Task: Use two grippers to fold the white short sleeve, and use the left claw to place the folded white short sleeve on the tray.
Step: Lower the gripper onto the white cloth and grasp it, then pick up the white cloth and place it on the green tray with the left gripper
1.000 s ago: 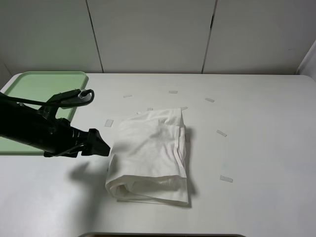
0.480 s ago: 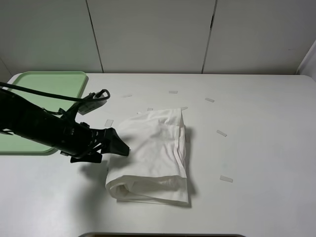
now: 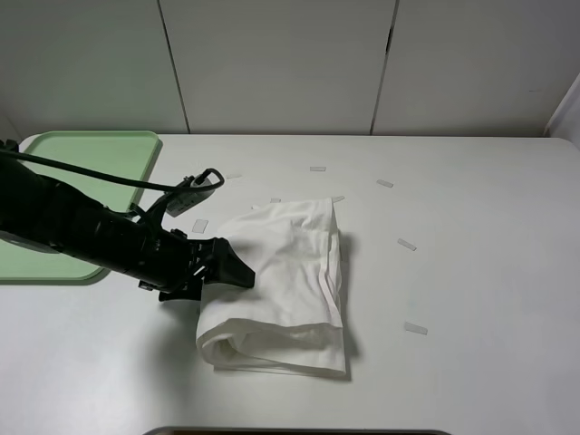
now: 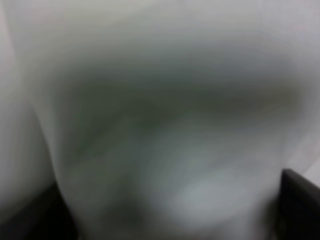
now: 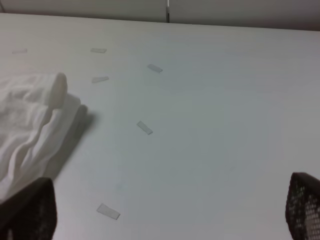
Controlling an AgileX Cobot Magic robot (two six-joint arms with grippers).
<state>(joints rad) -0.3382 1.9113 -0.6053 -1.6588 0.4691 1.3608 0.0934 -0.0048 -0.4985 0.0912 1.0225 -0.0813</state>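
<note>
The shirt [image 3: 283, 285] is lying folded into a thick rectangular bundle on the white desk [image 3: 471, 272], near the middle of the exterior view, with a rolled edge showing at its near end. The tray [image 3: 86, 154] is sitting at the far left corner of the desk, well apart from the shirt.

The left arm is reaching in low from the left, across the front of the tray, with a black cable looping above it. The left claw [image 3: 237, 275] is pressing against the left edge of the shirt, about halfway along its length. The tip is lying on or in the cloth; from the exterior view the jaws cannot be told apart. The left wrist view is showing only blurred white fabric [image 4: 165, 125] filling the picture, with dark finger parts [image 4: 299, 205] at the two lower corners, so the cloth is sitting between the fingers. They are not clamping it yet; whether they are closing cannot be told.

The right claw is standing with its fingers [image 5: 305, 205] wide apart at the two lower corners of its wrist view, holding nothing, over bare desk to one side of the shirt [image 5: 30, 130]. It is not appearing in the exterior view.

Small tape strips [image 3: 415, 328] are lying scattered on the desk around the shirt.
</note>
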